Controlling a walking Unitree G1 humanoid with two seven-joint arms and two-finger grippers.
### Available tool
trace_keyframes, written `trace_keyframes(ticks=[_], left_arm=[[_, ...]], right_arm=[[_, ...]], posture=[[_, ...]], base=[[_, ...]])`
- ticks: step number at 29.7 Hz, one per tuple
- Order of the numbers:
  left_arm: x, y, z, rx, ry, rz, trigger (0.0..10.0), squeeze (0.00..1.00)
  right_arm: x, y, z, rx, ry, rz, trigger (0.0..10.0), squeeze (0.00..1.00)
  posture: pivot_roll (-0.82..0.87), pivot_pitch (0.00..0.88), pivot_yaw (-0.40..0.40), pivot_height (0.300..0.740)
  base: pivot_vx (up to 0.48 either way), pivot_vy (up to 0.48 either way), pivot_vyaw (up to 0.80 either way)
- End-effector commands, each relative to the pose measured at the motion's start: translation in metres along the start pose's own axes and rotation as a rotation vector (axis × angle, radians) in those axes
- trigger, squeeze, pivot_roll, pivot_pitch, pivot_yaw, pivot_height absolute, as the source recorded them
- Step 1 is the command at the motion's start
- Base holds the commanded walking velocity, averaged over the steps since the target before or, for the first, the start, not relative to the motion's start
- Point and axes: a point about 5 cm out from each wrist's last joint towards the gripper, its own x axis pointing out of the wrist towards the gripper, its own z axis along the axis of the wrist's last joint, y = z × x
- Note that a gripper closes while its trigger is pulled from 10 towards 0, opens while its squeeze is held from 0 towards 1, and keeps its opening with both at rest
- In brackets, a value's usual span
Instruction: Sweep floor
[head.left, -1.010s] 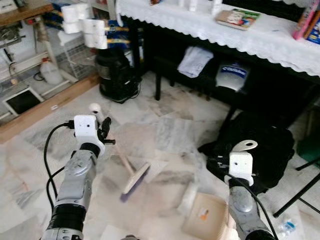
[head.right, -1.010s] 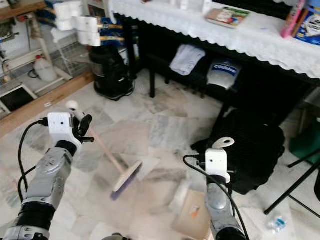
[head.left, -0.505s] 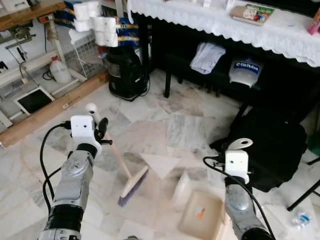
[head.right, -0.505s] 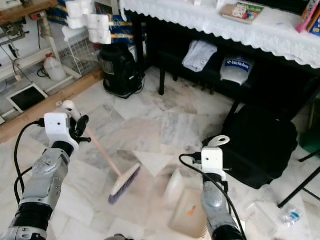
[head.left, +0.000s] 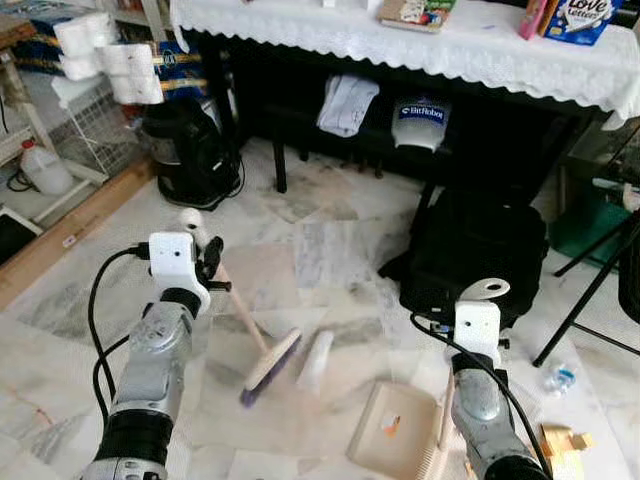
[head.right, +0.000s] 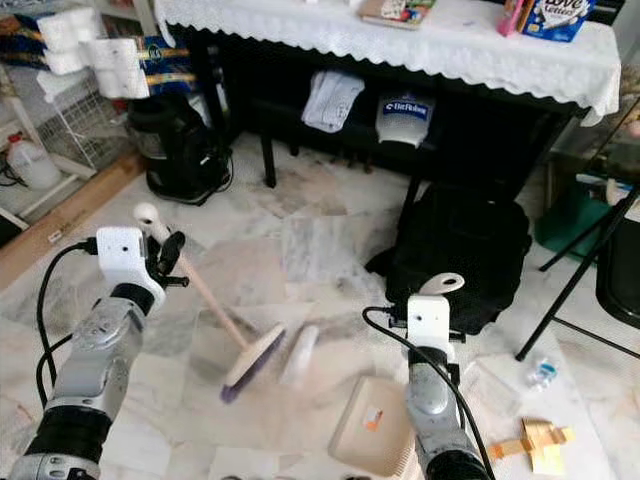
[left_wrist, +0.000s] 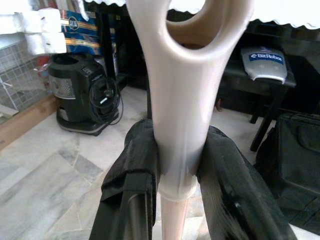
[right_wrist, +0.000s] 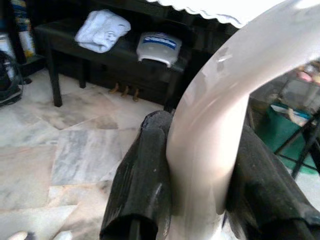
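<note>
Even, soft daylight fills the room, and the marble floor (head.left: 330, 250) reads pale and slightly washed out. Deep shadow lies under the bench (head.left: 520, 60), where dark shapes lose detail. The head views are fairly sharp, with mild softness around the brush head (head.left: 270, 365). In both wrist views the nearby handles are blurred and glare-bright, the background clearer.

My two head cams look forward and down at the floor (head.left: 330, 250) from well above, both catching the same patch up to the table (head.left: 480, 50) and black bag (head.right: 460, 245). Each wrist cam sits super close, staring along my fingers (left_wrist: 127, 185) toward that same table; the right one's fingers (right_wrist: 142, 185) crowd the lens too.
</note>
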Motion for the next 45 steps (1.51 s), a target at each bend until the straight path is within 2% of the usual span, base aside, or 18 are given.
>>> trace_keyframes(ticks=[1,10,16,37,45], left_arm=[[-0.001,0.007,0.008,0.035,-0.044,0.029,10.0,0.00],[0.000,0.012,0.007,0.052,-0.033,0.067,10.0,0.00],[0.000,0.012,0.007,0.055,-0.035,0.072,10.0,0.00],[-0.003,0.014,0.005,0.054,-0.034,0.081,10.0,0.00],[-0.003,0.018,0.004,0.071,-0.026,0.097,10.0,0.00]], right_arm=[[-0.001,0.001,-0.001,-0.013,-0.002,0.011,10.0,0.00],[0.000,0.002,0.001,-0.008,-0.010,0.015,10.0,0.00],[0.002,0.003,0.003,-0.007,-0.011,0.025,10.0,0.00],[0.000,0.004,0.003,-0.007,-0.032,0.047,10.0,0.00],[-0.001,0.006,0.003,0.000,-0.030,0.064,10.0,0.00]], posture=[[0.05,0.108,0.033,0.740],[0.05,0.101,0.031,0.740],[0.05,0.102,0.029,0.740],[0.04,0.120,0.022,0.740],[0.04,0.124,0.021,0.740]], base=[[0.000,0.000,0.00],[0.000,0.000,0.00],[0.336,0.000,-0.69],[0.371,0.000,0.00],[0.000,0.000,0.00]])
